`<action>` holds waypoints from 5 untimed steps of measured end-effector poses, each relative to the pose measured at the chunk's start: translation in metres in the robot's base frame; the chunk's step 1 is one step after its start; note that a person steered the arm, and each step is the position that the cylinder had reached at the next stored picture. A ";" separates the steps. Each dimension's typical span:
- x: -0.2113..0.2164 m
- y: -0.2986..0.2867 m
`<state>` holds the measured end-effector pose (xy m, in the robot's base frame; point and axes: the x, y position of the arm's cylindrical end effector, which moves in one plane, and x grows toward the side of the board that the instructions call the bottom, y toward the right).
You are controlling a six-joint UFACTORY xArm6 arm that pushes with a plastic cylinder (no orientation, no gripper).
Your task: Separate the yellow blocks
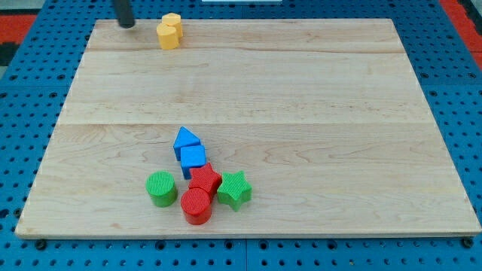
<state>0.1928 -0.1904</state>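
Observation:
Two yellow blocks touch each other near the view's top, left of centre: a yellow hexagon-like block (172,21) behind and a yellow rounded block (167,35) in front. My tip (126,25) is moving just over the board near its top edge, to the left of the yellow pair, with a gap of about a block's width between it and them.
The wooden board (301,113) lies on a blue pegboard. Near the view's bottom, left of centre, a cluster: a blue triangle-topped block (186,138), a blue cube (193,157), a red star (204,180), a red cylinder (196,205), a green cylinder (161,187), a green star (234,189).

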 end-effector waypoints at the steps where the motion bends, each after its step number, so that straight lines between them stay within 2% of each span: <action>1: -0.001 0.041; 2: 0.019 0.086; 3: 0.072 0.064; 4: 0.075 0.054; 5: 0.028 0.067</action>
